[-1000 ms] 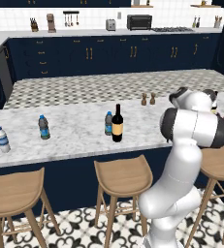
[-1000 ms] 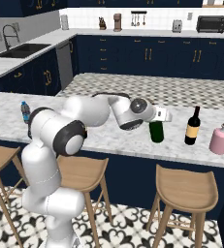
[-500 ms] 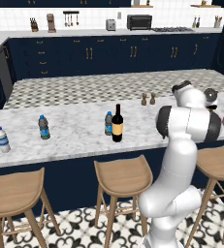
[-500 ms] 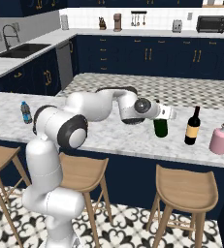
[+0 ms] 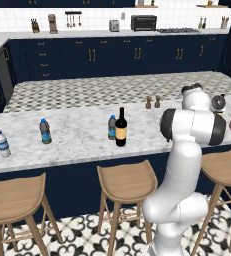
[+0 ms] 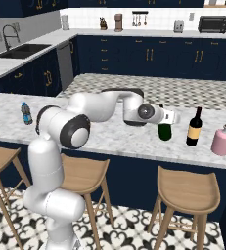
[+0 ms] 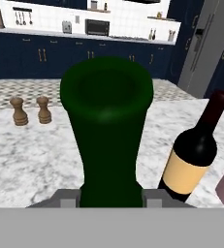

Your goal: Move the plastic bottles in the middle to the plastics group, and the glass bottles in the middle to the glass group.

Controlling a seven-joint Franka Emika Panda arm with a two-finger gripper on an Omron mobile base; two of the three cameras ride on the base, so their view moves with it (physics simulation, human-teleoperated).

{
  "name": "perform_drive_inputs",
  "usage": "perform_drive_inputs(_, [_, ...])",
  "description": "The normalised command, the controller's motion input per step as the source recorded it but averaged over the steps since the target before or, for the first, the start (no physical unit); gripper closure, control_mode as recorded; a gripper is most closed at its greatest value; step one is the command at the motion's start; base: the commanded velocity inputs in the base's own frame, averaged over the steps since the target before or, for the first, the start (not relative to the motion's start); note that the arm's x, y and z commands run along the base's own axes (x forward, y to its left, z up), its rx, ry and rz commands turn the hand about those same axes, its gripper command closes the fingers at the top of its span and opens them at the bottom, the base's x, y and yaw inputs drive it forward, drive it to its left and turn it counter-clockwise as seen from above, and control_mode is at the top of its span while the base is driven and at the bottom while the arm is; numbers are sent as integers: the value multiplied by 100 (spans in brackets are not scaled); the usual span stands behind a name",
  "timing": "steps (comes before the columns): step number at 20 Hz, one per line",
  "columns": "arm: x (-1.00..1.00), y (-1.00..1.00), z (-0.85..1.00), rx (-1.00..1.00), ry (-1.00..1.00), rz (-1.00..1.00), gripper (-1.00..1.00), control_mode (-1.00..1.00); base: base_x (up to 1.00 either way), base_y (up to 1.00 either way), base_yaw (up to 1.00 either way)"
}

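Note:
My gripper point(image 6: 169, 117) is shut on the neck of the plain green glass bottle point(image 6: 164, 131), which stands upright with its base close to the counter. In the hand view the green bottle point(image 7: 107, 131) rises between the grey pads point(image 7: 67, 196). Just to its right stands the glass group's dark wine bottle point(image 6: 194, 128) point(image 7: 196, 155) with a yellow-tan label. In the middle of the counter remain a dark wine bottle point(image 5: 120, 128) with a yellow label and a small bluish water bottle point(image 5: 112, 127). The plastics group, a blue-tinted bottle point(image 5: 46, 131) and a clear bottle point(image 5: 3, 144), sits far left.
A pink rounded bottle point(image 6: 222, 140) stands on the right in the glass group, near the counter's end. Two brown shakers point(image 7: 19, 111) stand further back on the marble counter point(image 6: 114, 139). Wooden stools point(image 5: 127, 180) line the counter's near side.
The gripper has carried the green bottle to the right, closer to the labelled wine bottle of the glass group. The other bottles have not moved.

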Motion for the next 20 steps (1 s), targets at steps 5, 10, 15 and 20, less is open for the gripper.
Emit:
perform_drive_inputs(5, [0, -5, 0, 0, 0, 0, 100, -100, 0, 0, 0])
perform_drive_inputs(10, [8, -6, -4, 0, 0, 0, 100, -100, 0, 0, 0])
perform_drive_inputs(15, [7, -11, -5, 0, 0, 0, 100, -100, 0, 0, 0])
perform_drive_inputs(20, [8, -11, -10, 2, 0, 0, 100, -100, 0, 0, 0])
